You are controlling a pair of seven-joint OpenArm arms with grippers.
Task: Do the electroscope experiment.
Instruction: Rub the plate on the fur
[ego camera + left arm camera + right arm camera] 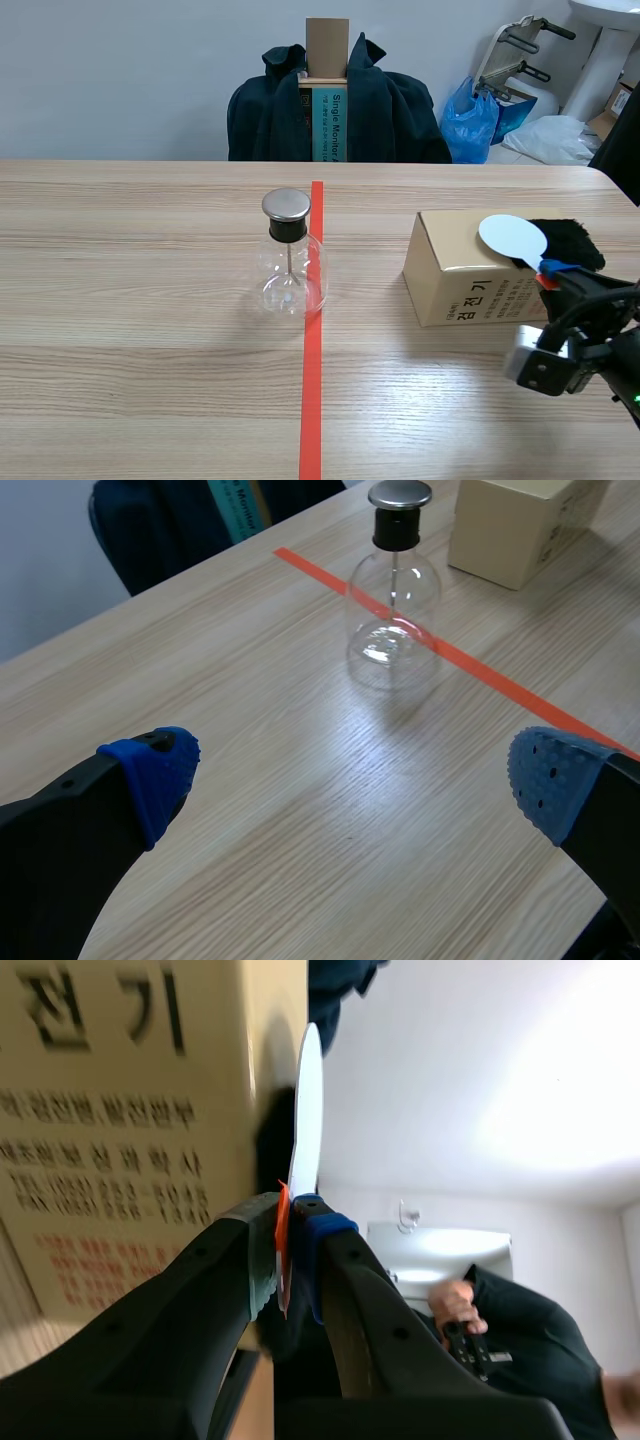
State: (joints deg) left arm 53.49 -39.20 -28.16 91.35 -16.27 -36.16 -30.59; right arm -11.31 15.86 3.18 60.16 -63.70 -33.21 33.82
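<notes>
The electroscope, a clear glass flask with a black stopper and a metal cap, stands on the red tape line mid-table. It also shows ahead of my left gripper, which hovers open over bare wood with nothing between its blue pads. At the right, my right gripper is shut on the orange handle of a white disc. The disc lies over the top of a cardboard box, beside a black cloth. The left arm is out of the scene view.
Behind the table's far edge stands a chair draped with a dark jacket; a blue bag lies to its right. A person in dark clothes shows in the background of the right wrist view. The box stands to the right of the flask.
</notes>
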